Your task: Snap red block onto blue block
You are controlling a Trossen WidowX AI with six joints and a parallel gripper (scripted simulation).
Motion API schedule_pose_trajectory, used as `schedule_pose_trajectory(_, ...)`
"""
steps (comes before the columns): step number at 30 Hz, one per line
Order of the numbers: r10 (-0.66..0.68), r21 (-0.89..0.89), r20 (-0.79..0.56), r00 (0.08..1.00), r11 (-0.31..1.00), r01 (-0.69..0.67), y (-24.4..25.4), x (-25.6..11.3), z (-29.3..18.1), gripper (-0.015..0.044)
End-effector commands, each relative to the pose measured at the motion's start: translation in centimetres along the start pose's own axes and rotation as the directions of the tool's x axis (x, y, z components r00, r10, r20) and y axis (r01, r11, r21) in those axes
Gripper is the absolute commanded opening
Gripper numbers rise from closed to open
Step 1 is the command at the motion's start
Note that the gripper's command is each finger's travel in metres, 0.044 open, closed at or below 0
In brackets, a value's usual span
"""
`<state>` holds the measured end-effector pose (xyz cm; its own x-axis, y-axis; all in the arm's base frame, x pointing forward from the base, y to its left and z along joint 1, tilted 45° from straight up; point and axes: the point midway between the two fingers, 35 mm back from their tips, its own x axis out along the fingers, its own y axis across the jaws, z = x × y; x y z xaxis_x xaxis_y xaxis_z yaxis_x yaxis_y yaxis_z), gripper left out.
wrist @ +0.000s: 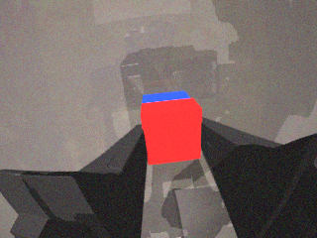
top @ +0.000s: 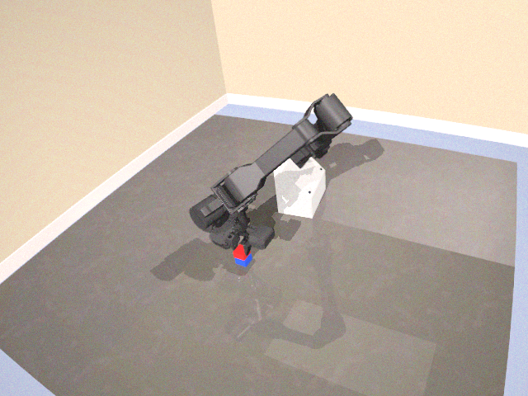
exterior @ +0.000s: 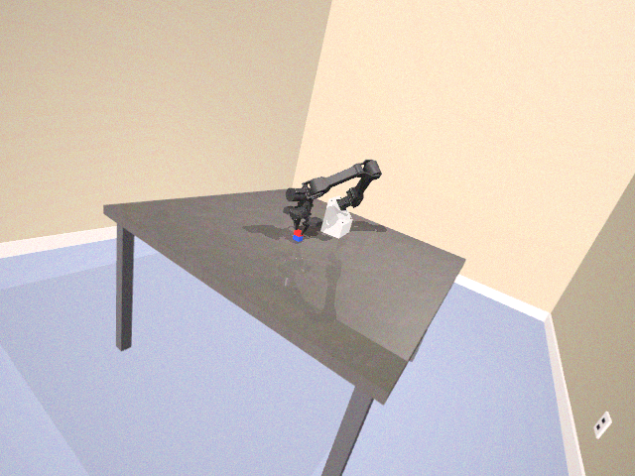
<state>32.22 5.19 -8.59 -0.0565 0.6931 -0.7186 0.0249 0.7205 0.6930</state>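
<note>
Pincer (top: 241, 246) (exterior: 299, 231) (wrist: 171, 131) gripping the red block (top: 241, 252) (exterior: 297, 233) (wrist: 171, 132), I am lining it up directly over the blue block (top: 243, 261) (exterior: 297, 238) (wrist: 165, 97), apparently touching, judging that seating is now calling for a straight, firm downward push before release.

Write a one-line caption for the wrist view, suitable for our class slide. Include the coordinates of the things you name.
Between the dark fingers, the red block (wrist: 172, 133) largely hides the blue block (wrist: 165, 96).
</note>
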Motion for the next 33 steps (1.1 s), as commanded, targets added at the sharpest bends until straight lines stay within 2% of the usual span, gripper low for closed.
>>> schedule_pose_trajectory(1,0.004,0.008,-0.006,1.000,1.000,-0.004,-0.01,0.26,-0.23,0.0000)
schedule_pose_trajectory(33,0.004,0.008,-0.006,1.000,1.000,-0.004,0.01,0.56,-0.17,0.0000)
